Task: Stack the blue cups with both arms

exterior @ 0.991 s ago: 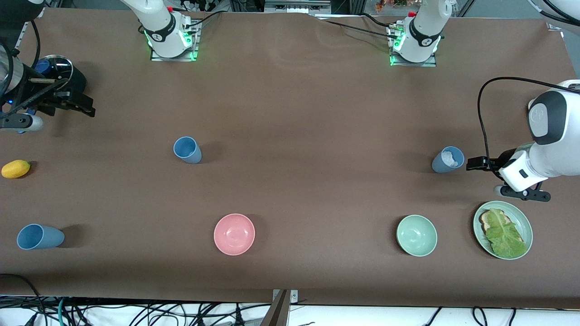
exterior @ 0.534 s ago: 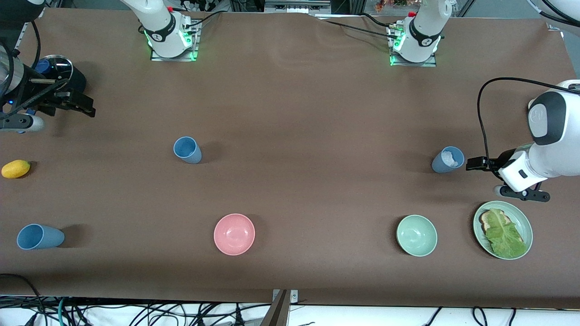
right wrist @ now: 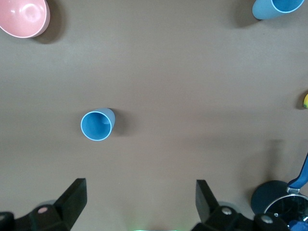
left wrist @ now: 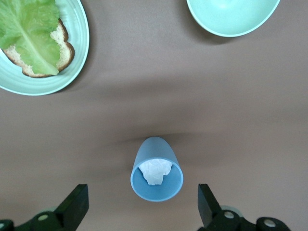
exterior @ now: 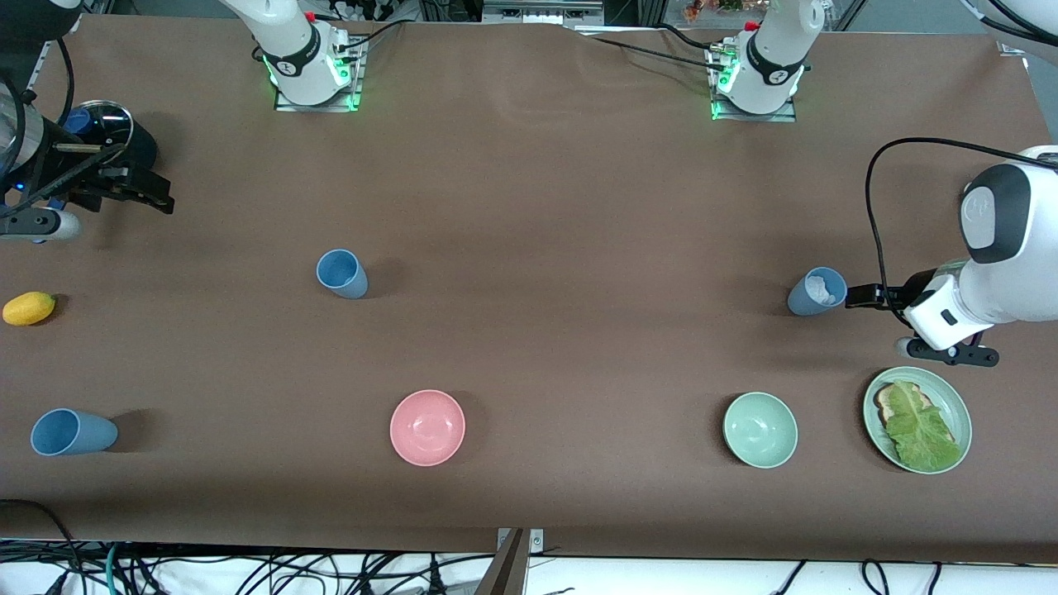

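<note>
Three blue cups stand upright and well apart on the brown table [exterior: 529, 190], none yet nested in another, so I judge the stacking not yet begun. The cup with white stuffing [exterior: 817, 291] stands toward the left arm's end, farther from the front camera than the pale green bowl [exterior: 760, 430] and the plate of bread and lettuce [exterior: 917, 420]. The middle cup [exterior: 341, 273] stands toward the right arm's end, farther from the camera than the pink bowl [exterior: 427, 427]. The third cup [exterior: 73, 432] stands near the table's edge at the right arm's end, nearer the camera than the yellow fruit [exterior: 28, 307]. The left claw [left wrist: 143, 208] is well above the table by the stuffed cup, its fingers spread wide and released; in the left wrist view the cup's rim lies between the two fingertips, untouched. That lineup looks like the approach to a grasp from above, with the cup centred so the fingers can close on its wall. The right claw [right wrist: 139, 203] waits over the table's edge at its own end, by a dark pan [exterior: 106, 132], fingers likewise apart and holding nothing, the middle cup well ahead of it.
</note>
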### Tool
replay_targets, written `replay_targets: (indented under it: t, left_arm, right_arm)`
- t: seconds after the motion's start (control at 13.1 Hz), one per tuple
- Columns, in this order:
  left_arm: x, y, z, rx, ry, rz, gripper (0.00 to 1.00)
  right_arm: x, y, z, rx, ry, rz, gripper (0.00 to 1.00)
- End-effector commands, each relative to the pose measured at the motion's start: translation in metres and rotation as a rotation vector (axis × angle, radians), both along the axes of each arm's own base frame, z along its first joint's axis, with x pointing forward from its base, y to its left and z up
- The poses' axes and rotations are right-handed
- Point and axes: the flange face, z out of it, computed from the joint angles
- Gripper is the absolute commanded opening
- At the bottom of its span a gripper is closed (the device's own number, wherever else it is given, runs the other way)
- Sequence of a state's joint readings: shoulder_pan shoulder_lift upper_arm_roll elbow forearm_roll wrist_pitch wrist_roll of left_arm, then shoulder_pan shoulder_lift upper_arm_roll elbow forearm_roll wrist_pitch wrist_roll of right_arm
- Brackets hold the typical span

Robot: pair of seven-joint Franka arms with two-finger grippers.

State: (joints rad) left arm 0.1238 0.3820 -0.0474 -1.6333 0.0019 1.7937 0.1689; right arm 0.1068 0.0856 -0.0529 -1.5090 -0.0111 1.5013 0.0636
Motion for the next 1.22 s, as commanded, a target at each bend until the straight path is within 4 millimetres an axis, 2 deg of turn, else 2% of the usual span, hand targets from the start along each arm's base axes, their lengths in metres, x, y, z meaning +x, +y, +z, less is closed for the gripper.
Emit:
replay_targets:
  t: [0.0,0.15,0.3,0.46,0.61,0.84,0.99,1.14]
  left_arm:
    - [-0.002,-0.01,0.042,0.03,0.027,-0.005,1.0]
    - [-0.006,-0.014,0.073,0.037,0.04,0.028,1.0]
    - [-0.007,-0.034,0.103,0.045,0.008,0.104,1.0]
    - [-0.009,-0.047,0.12,0.058,-0.006,0.151,1.0]
    - [-0.015,-0.041,0.134,0.049,-0.022,0.158,1.0]
    - [-0.036,-0.058,0.168,0.049,-0.134,0.13,1.0]
    - [-0.043,-0.064,0.177,0.045,-0.152,0.097,1.0]
    - [-0.05,-0.065,0.177,0.059,-0.151,0.063,1.0]
  right_arm:
    - [-0.001,-0.001,0.004,-0.004,0.003,0.003,1.0]
    - [-0.001,-0.001,0.004,-0.004,0.003,0.003,1.0]
    - [-0.001,-0.001,0.004,-0.004,0.003,0.003,1.0]
    - [-0.001,-0.001,0.004,-0.003,0.003,0.002,1.0]
    - [-0.001,-0.001,0.004,-0.003,0.003,0.002,1.0]
    - [-0.001,-0.001,0.004,-0.003,0.003,0.002,1.0]
    - [-0.001,-0.001,0.004,-0.003,0.003,0.002,1.0]
    - [-0.001,-0.001,0.004,-0.003,0.003,0.002,1.0]
